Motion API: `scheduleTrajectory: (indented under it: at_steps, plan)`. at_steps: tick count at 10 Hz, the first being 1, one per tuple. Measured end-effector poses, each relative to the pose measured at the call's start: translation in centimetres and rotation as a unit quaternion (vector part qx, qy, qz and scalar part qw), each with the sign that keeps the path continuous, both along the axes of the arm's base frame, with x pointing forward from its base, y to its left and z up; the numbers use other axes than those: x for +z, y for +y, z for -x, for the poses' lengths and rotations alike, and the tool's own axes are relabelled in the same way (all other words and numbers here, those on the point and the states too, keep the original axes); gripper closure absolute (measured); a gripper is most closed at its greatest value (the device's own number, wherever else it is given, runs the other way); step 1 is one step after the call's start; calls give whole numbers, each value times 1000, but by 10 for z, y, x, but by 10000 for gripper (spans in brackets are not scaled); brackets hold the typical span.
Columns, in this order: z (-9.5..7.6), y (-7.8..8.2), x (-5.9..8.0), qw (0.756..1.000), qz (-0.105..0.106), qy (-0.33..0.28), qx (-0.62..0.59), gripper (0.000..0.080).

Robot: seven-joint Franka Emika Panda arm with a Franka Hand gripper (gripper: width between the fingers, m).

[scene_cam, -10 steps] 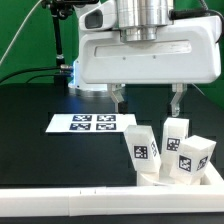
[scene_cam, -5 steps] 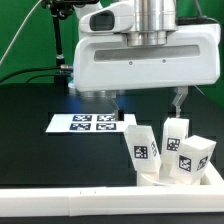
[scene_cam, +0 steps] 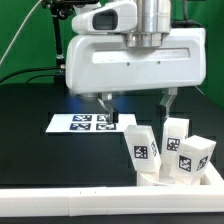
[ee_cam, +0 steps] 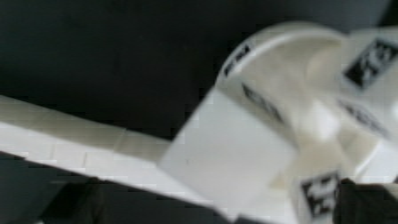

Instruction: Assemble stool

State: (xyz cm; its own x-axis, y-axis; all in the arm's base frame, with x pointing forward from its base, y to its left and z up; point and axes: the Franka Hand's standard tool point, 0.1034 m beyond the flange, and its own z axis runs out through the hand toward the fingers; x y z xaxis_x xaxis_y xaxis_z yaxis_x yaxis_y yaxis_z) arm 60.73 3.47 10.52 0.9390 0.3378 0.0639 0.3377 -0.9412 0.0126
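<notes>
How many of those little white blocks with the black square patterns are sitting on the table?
3, clustered at the exterior view's lower right: a left leg block, a middle one behind it, and a right one. The gripper's body may hide more parts behind it.

A marker board [scene_cam: 93, 123] lies flat on the black counter [scene_cam: 30, 135]; a long white bar [scene_cam: 90, 204] runs along its near edge.

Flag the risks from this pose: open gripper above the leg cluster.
1. The three legs stand packed together, apparently touching; a finger coming down for one could knock a neighbour over.
2. The gripper is open, one fingertip over the marker board, so it looks off-centre from any leg.
3. The wrist view is motion-blurred, poor for alignment now.
</notes>
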Motion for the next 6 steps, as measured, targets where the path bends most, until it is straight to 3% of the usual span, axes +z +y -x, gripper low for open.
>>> scheduleTrajectory:
  at_steps: [2, 3, 6]
  plan:
    - [-2, 10, -5, 1000, -8, 17, 21, 151]
    - [-2, 13, -6, 998, 0, 15, 57, 151]
    - [-2, 1, -6, 989, 21, 18, 146, 151]
